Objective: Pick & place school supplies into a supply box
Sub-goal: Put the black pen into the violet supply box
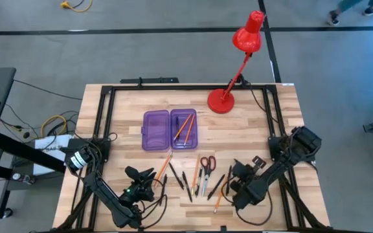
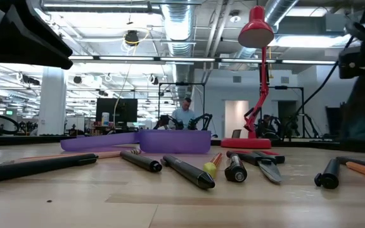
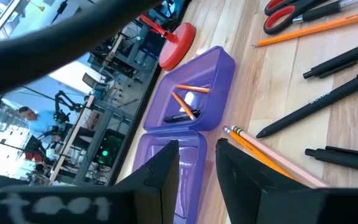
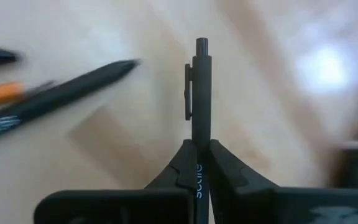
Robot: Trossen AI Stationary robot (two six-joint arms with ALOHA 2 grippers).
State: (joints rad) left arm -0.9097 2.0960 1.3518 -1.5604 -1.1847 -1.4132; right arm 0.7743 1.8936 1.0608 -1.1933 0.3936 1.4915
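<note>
The purple supply box (image 1: 170, 129) lies open at mid-table, with orange pencils (image 1: 185, 127) and a dark pen (image 3: 182, 116) in its right half. In front of it, pencils, black pens (image 1: 182, 178) and red-handled scissors (image 1: 207, 163) lie flat on the wood. My right gripper (image 1: 230, 184) is at the right end of that row, shut on a black pen (image 4: 199, 93). To the row's left, my left gripper (image 1: 149, 176) is open with nothing between its fingers (image 3: 166, 171), and it faces the box. My right gripper pinches the black pen's barrel (image 4: 199, 163) between its two fingertips. The pen lies along the fingers, and its clip end (image 4: 201, 46) sticks out ahead of them. The gripper slants down from the table's right. I cannot tell whether the pen is clear of the table.
A red desk lamp (image 1: 222, 100) stands behind the box at the far right, its head (image 1: 248, 35) hanging past the far edge. A black frame (image 1: 109, 103) runs around the tabletop. One pencil (image 3: 260, 149) lies just ahead of my left fingers.
</note>
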